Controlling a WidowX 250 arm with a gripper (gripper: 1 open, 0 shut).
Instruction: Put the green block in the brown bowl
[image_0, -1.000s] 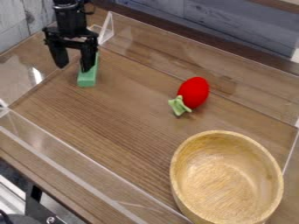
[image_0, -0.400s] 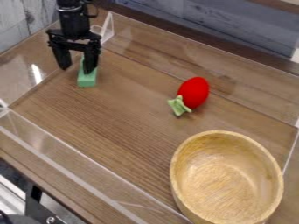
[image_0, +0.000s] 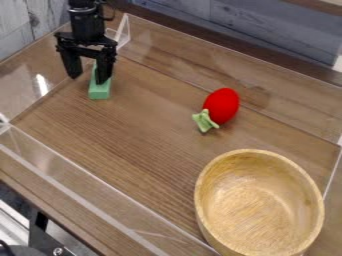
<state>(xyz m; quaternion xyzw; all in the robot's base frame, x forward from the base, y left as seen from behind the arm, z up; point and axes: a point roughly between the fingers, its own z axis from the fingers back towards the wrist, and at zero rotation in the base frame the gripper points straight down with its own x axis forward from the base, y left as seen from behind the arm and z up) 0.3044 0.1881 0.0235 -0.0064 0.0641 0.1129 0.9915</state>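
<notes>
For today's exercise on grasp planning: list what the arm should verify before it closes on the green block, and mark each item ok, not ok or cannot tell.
1. Gripper open: ok, the fingers stand apart.
2. Gripper over the green block: ok, it hangs just above the block's far end, pointing down.
3. Fingers straddle the block: cannot tell; one finger overlaps the block in this view, the other stands to its left.
4. Block free of neighbours: ok, the strawberry toy lies well apart.
5. Brown bowl ready: ok, upright and empty.
6. Path to the bowl: ok; only the toy lies near it.
</notes>
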